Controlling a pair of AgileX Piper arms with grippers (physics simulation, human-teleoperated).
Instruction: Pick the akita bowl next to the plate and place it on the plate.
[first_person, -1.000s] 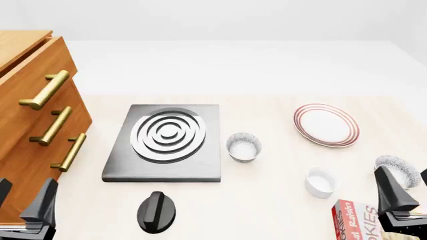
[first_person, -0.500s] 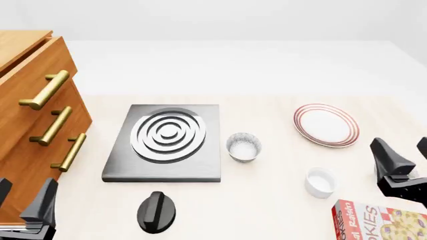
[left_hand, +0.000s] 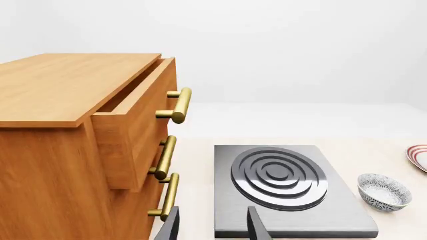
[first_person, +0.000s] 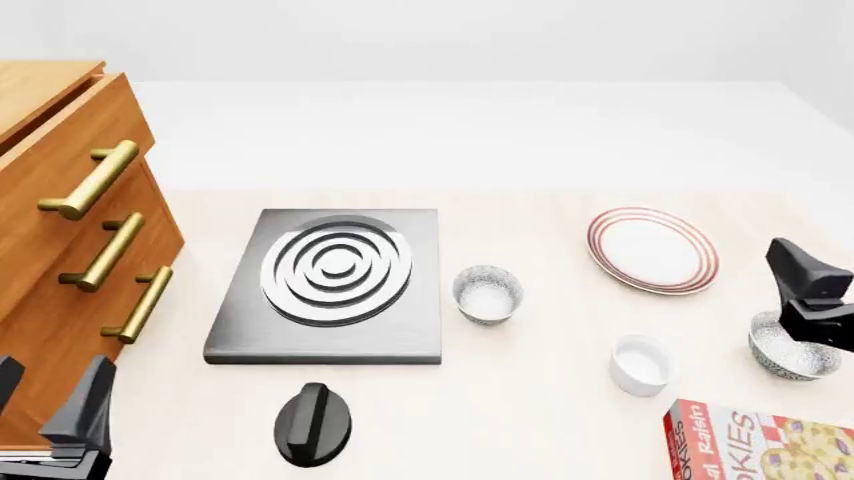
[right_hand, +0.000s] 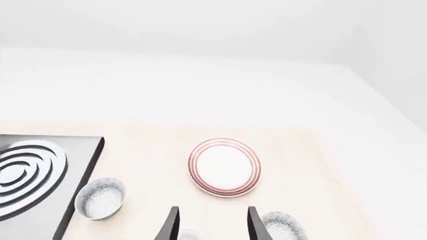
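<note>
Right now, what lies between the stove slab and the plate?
In the front view, one speckled bowl sits between the stove slab and the plate, close beside the slab's right edge. The remaining stretch to the plate is bare table.

Tabletop (first_person: 534, 420) being overlooked from above in front view, both low wrist views facing forward, stove slab (first_person: 334, 285) being shared by all three

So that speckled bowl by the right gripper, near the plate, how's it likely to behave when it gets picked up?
The akita bowl looks rigid, so it probably won't flex. Its curved, glossy wall may slip between the fingers of the right gripper, so a grip across the rim seems safer. It sits upright and looks empty, so it's probably light and could skid if nudged.
</note>
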